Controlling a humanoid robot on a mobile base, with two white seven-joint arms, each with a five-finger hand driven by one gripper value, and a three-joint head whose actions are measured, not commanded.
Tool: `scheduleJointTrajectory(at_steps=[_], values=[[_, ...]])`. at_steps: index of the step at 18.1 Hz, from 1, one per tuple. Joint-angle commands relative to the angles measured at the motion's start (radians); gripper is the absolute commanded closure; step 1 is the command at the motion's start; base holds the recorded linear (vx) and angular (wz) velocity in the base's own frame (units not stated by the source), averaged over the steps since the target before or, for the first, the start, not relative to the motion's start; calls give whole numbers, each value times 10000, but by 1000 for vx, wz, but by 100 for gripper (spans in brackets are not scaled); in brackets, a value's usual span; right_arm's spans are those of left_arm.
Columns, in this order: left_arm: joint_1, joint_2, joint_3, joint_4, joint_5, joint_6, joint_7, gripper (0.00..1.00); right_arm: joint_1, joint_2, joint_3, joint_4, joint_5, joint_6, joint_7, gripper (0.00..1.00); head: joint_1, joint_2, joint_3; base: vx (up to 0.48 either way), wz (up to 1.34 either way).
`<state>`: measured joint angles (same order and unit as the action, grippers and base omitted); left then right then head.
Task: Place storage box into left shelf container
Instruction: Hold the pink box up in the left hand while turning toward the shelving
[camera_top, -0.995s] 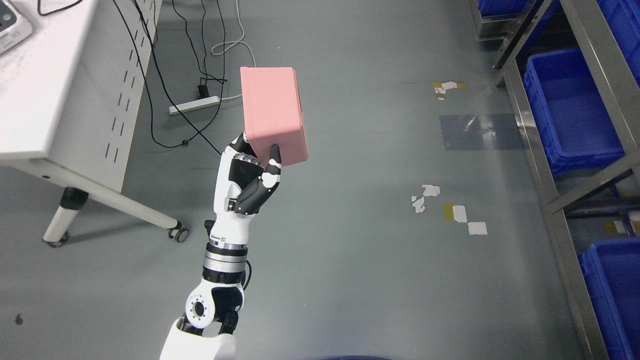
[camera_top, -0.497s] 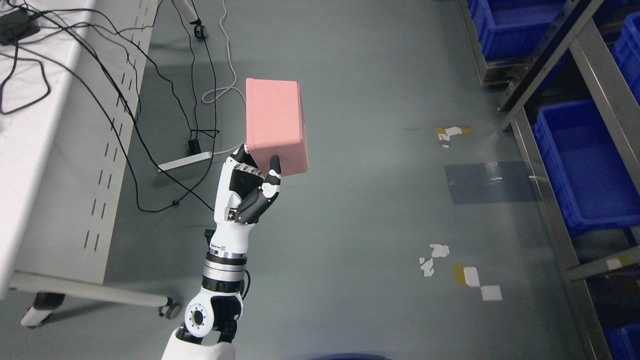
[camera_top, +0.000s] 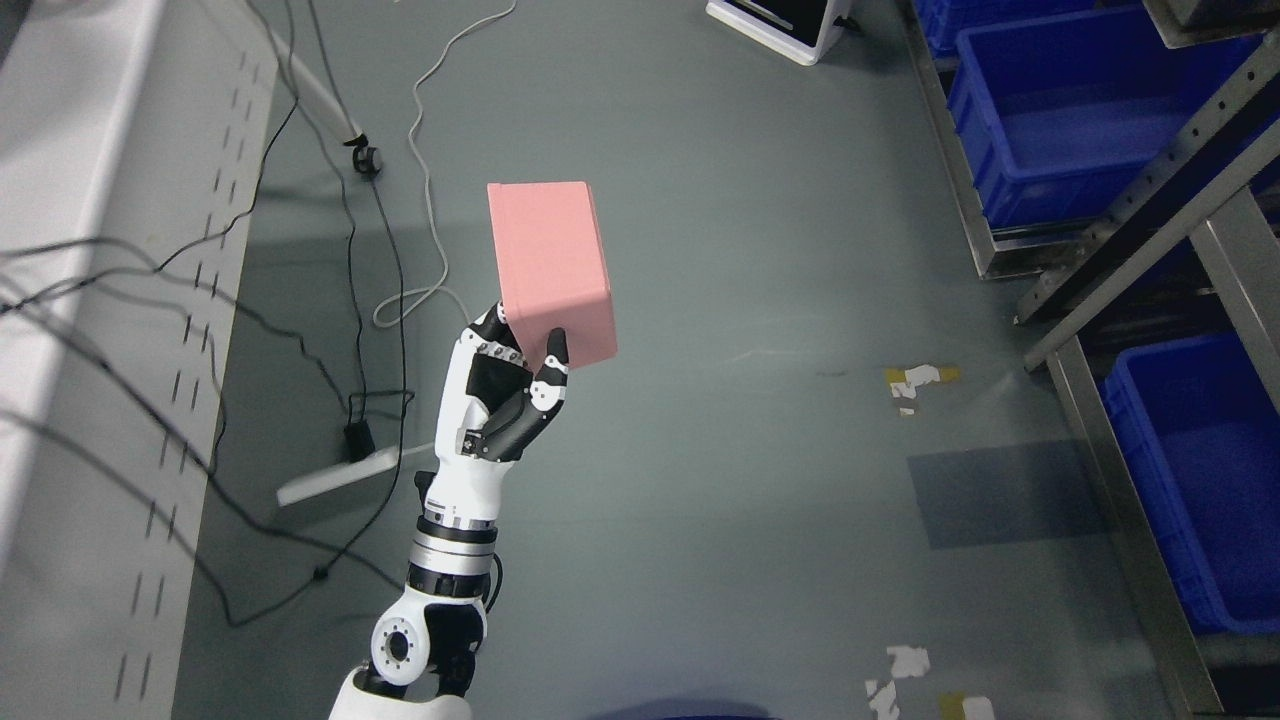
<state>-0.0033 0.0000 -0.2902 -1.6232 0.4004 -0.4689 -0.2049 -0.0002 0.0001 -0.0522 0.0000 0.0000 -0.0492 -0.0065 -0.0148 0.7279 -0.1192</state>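
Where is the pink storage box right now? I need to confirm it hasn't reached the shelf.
In the head view the pink storage box is left of centre, held up over the grey floor by the left hand, well clear of the blue bins at the right.

Even, fairly bright overhead light fills the scene. The white table (camera_top: 90, 330) at the left is overexposed, its top washed out, and the cables (camera_top: 150, 290) crossing it are smeared with motion blur. The grey floor (camera_top: 760, 300) carries a soft sheen with pale streaks at the right, near the shelf frame (camera_top: 1130, 480). Shadows are soft, falling under the table's edge. The pink box (camera_top: 548, 265) looks sharp and evenly lit.
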Motion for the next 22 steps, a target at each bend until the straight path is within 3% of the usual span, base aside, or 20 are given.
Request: scheduleJointTrajectory(at_steps=[1,6,11,14,17,22], values=[[355,175,-227,524,0,-265,-237,95,-44,-175,0,-174,-215,-14,34,0,0,0,0,633,-362],[600,175,-258,585,0,-281,-283,95,-44,-175,0,-174,-215,-14,34,0,0,0,0,549,-736],[1581,230,-1192,646,-107,-387,-925,95,-44,-175,0,-174,-215,1,34,0,0,0,0,358,-1276],[1659,230,-1103,662,-338,-434,-1081,95,-44,-175,0,-174,-215,-14,34,0,0,0,0,297,-1310],[1445,200,-644,738,-338,-495,-1081,95,-44,-175,-15,-174,-215,-14,34,0,0,0,0,239,-1205],[-163,261,645,1580,-368,-328,-1081,95,-44,-175,0,-174,-215,-14,34,0,0,-5,0,199,-891]])
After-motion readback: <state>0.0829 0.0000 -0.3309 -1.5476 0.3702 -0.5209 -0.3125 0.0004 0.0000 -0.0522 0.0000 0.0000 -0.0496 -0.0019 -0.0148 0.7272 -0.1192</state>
